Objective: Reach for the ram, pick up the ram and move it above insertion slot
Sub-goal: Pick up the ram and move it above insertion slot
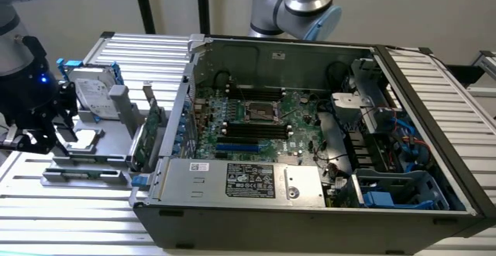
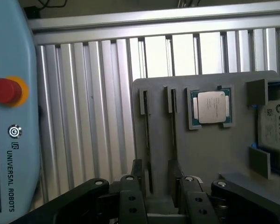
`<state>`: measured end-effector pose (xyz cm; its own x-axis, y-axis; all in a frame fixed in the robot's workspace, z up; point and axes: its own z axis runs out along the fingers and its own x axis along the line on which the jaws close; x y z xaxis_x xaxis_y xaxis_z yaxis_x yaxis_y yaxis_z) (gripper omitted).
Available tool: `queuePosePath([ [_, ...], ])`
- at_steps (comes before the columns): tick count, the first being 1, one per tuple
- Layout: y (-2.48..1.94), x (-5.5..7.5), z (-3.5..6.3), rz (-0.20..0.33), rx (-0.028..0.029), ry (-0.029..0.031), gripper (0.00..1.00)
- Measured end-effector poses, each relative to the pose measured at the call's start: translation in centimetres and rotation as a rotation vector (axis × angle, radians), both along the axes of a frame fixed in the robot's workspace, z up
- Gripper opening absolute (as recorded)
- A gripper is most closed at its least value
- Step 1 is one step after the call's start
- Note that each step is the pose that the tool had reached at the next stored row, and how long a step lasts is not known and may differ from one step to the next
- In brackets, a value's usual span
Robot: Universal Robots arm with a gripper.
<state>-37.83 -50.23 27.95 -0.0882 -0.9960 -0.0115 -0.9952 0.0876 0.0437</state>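
The ram (image 2: 148, 140) shows as a thin dark strip standing on edge in a slotted rail of the grey fixture plate (image 2: 205, 158). A second rail (image 2: 173, 126) runs parallel beside it. My gripper (image 2: 155, 175) is open, its black fingers (image 2: 136, 170) either side of the near end of the ram strip, with a gap on both sides. In the exterior view my gripper (image 1: 37, 143) hangs over the fixture at the exterior view's left, just above the long ram holder (image 1: 83, 175). The motherboard's black memory slots (image 1: 256, 129) lie inside the open case.
A processor chip (image 2: 211, 107) sits in a pocket of the fixture, and a hard drive (image 2: 273, 121) with blue rails lies past it. A green expansion card (image 1: 146, 140) stands between the fixture and the open computer case (image 1: 310, 209). A second robot arm (image 1: 298, 6) rises behind the case.
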Motion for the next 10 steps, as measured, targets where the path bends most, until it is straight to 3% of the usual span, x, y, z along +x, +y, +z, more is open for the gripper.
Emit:
queuePosePath([
  [10,-0.05,0.0,-1.81,0.0,0.0,0.0001,0.36],
])
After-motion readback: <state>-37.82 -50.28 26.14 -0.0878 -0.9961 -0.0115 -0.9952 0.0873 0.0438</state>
